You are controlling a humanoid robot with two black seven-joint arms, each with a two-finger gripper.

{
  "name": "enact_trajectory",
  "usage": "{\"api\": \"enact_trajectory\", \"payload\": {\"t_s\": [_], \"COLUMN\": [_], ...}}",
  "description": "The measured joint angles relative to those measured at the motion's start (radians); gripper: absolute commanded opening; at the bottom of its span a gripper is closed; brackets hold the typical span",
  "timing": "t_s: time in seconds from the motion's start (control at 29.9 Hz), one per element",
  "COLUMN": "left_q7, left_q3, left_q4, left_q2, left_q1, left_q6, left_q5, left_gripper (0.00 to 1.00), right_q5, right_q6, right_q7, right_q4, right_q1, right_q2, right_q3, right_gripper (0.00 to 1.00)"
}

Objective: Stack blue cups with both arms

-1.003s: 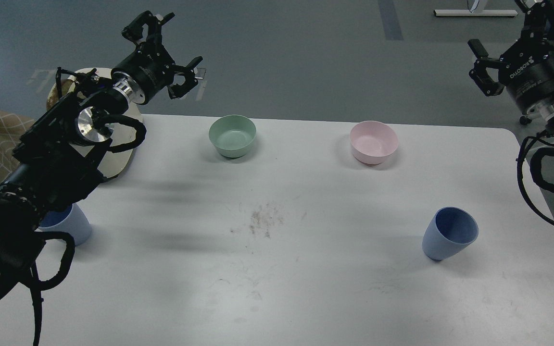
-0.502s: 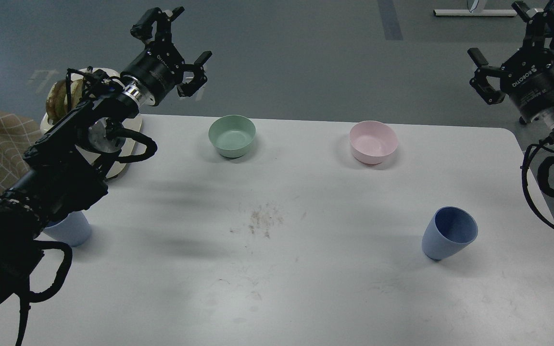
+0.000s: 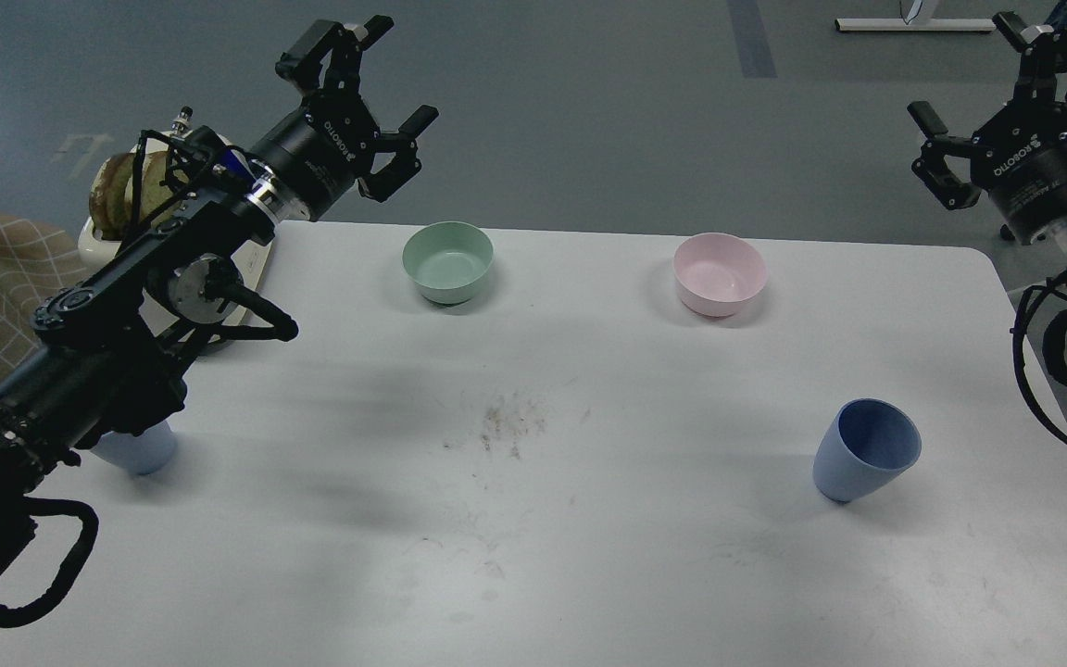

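The left gripper (image 3: 376,79) is held high past the far-left edge of the white table (image 3: 589,556), at about 11 o'clock in the head view, its two fingers spread wide and holding nothing; white lettering on its black body reads "ROBOTIQ". The right gripper (image 3: 992,88) hangs beyond the table's far-right corner at about 2 o'clock, fingers likewise parted and empty, with the same "ROBOTIQ" mark on its wrist. One blue cup (image 3: 865,450) stands alone near the right edge of the table at about 4 o'clock, its dark blue inside in view, well apart from both grippers. The other blue cup (image 3: 138,451) sits near the left edge at about 8 o'clock, mostly hidden under the left arm (image 3: 107,361), only its lower pale-blue wall showing. The green bowl (image 3: 447,261) and the pink bowl (image 3: 719,273) rest upright along the far side, around 12 and 1 o'clock, apart from each other. A smudge of dark marks (image 3: 506,428) lies at mid-table.
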Motion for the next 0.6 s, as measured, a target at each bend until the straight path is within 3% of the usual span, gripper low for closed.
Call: {"api": "enact_trajectory", "payload": {"t_s": [0.2,0.47,0.6], "left_q7": [0.04,0.045,0.05], "left_q3": [-0.015,-0.003,-0.001], "left_q4": [-0.024,-0.028,-0.069], "left_q2": [0.018,0.022,0.082], "left_q1": [0.013,0.012,0.009], "left_q6": [0.0,0.0,0.0], "left_q5": [-0.014,0.008,0.088], "left_gripper": [0.98,0.98,0.98], "right_q5": [-0.001,-0.001,-0.001], "right_q6": [0.0,0.0,0.0], "right_q7": [0.0,0.001,0.001], "right_q4": [0.0,0.0,0.003], "right_q1": [-0.005,-0.013,-0.016], "right_q2": [-0.001,-0.002,-0.003], "right_q3": [0.0,0.0,0.0], "right_gripper": [1.0,1.0,1.0]}}
